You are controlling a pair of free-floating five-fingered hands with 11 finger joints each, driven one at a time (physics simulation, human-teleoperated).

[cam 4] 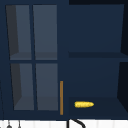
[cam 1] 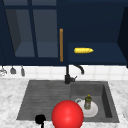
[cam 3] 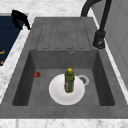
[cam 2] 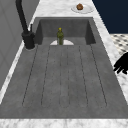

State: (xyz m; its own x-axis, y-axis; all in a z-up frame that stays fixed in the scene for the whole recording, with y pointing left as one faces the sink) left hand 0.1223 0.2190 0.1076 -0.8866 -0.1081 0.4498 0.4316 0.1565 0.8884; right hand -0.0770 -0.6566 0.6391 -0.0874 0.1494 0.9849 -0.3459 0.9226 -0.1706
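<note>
One dark blue wall cabinet (cam 1: 95,30) hangs over a grey stone sink (cam 1: 45,95), which has a ribbed draining board on the left and a deep basin on the right. A glossy red ball (cam 1: 67,114) shows large at the sink's front edge. In the basin a round white plate (cam 3: 56,96) carries an upright green glass bottle (cam 3: 69,80), and a yellow corn cob (cam 1: 83,50) lies on the open cabinet shelf.

The black left hand (cam 1: 40,119) hovers at the front rim beside the draining board, fingers drooping loosely and holding nothing. The red ball lies just to its right in the front view, apart from it (their depth apart cannot be told). A smooth ball likely rolls, so spread fingers wrapping evenly round its widest part would suit best.
</note>
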